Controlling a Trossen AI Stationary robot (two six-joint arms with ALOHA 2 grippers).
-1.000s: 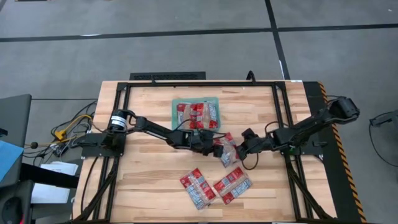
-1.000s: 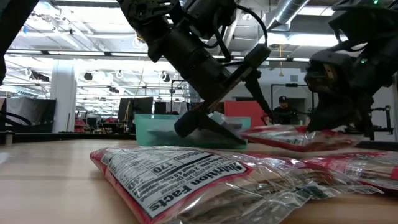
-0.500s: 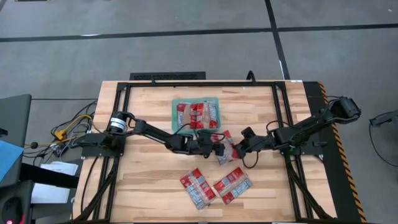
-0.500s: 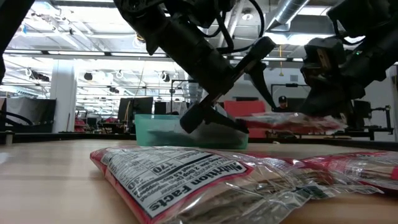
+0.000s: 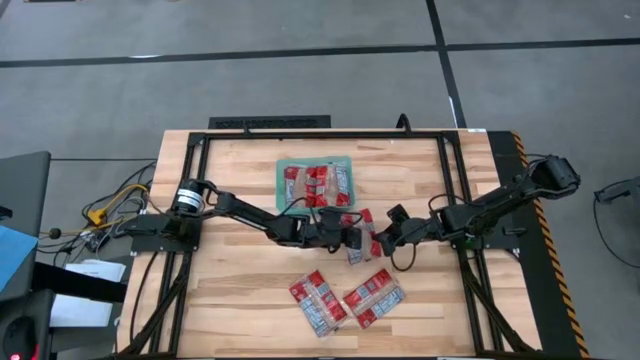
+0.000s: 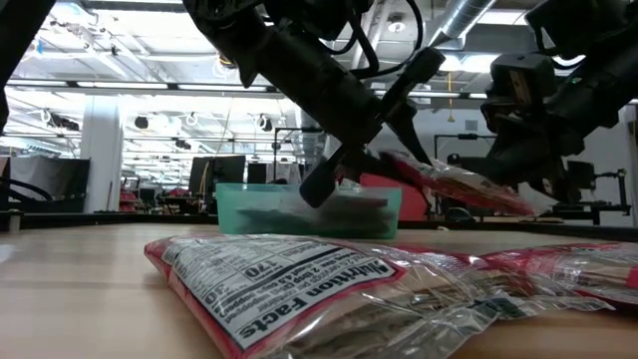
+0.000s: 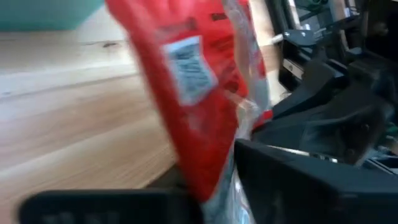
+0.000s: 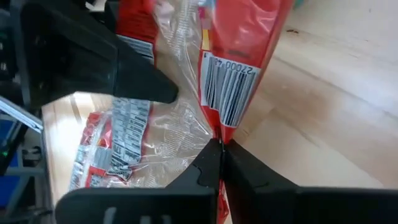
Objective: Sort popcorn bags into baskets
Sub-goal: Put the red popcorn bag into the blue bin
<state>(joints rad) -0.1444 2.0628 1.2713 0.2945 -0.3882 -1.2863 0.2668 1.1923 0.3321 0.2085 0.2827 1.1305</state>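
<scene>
One red popcorn bag [image 5: 362, 236] with a clear middle hangs between my two grippers above the table's middle. My left gripper [image 5: 350, 238] is shut on its left end and my right gripper [image 5: 377, 240] on its right end. In the low view this bag [image 6: 444, 184] slants, its end by the left gripper higher. The teal basket [image 5: 281, 178] at the far middle holds several bags [image 5: 318, 183]. Two more bags [image 5: 318, 300] [image 5: 374, 296] lie flat near the front edge. My left gripper pinches the bag's end [image 7: 208, 165] between its two fingers, coming from the table's left. The rest of the bag [image 7: 193, 87] reaches away past the fingertips, clear of the wood. My right gripper pinches the bag's sealed edge [image 8: 219, 132], just beside the barcode [image 8: 227, 87], between its two fingertips. It comes from the table's right, slanting downward. The bag is lifted clear and tilted.
No other bag lies on the wood just under the held one. A large bag [image 6: 299, 284] lies close to the low camera. Black rails [image 5: 455, 200] run along the table's left, right and far sides. Bare wood lies at the near left.
My left gripper has gone up a little and taken hold of the bag's left end. My right gripper has carried the bag a little toward the left and up; the bag, first low and flat, is now lifted and slanted.
</scene>
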